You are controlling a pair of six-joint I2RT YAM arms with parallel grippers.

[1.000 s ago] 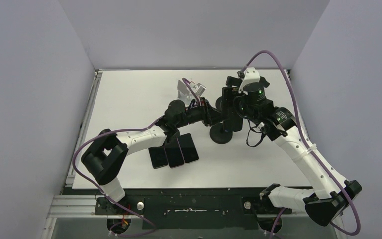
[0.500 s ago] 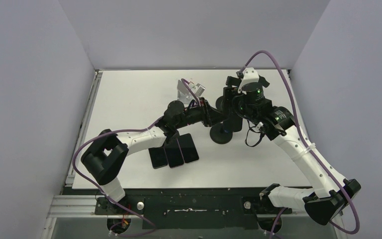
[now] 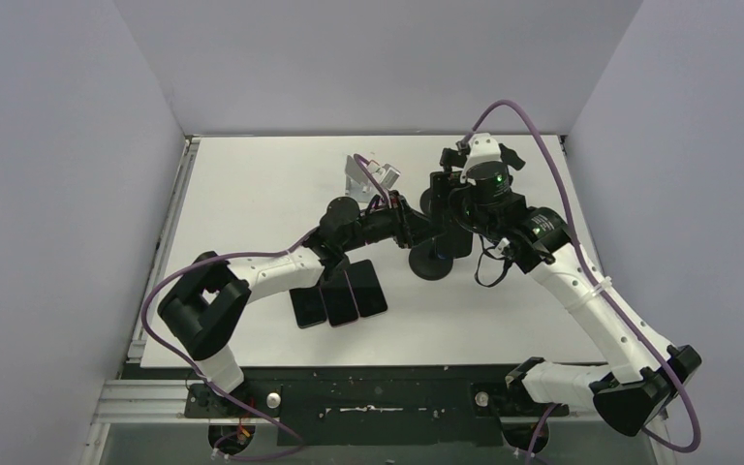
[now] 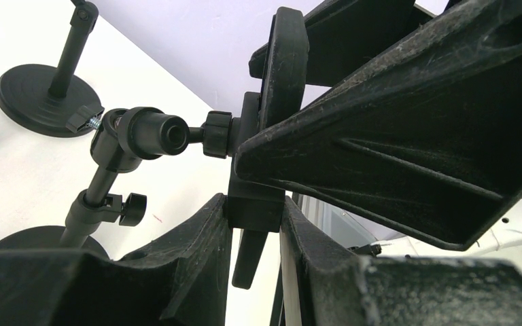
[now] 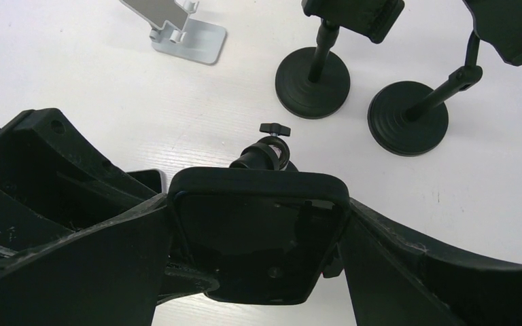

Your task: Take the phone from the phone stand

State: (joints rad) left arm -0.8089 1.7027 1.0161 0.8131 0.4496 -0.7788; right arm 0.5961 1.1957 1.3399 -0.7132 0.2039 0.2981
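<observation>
The black phone (image 5: 258, 255) is still in the clamp of a black stand with a round base (image 3: 430, 263) at mid-table. My right gripper (image 5: 258, 231) comes from above and is closing on the phone's two side edges. My left gripper (image 4: 255, 210) is shut on the stand's black clamp block (image 4: 255, 200), just behind the phone's edge (image 4: 282, 68). The stand's ball joint (image 4: 146, 132) and stem show to the left. In the top view the left gripper (image 3: 415, 229) and the right gripper (image 3: 453, 215) meet at the stand head.
Three dark phones (image 3: 339, 294) lie flat side by side near the left forearm. A silver stand (image 3: 368, 174) stands at the back. Two more black round-base stands (image 5: 312, 81) (image 5: 408, 125) stand behind the held one.
The right wrist has barely moved. The left arm and the stand base have not visibly moved. The left grip is unchanged; the right gripper has closed slightly.
</observation>
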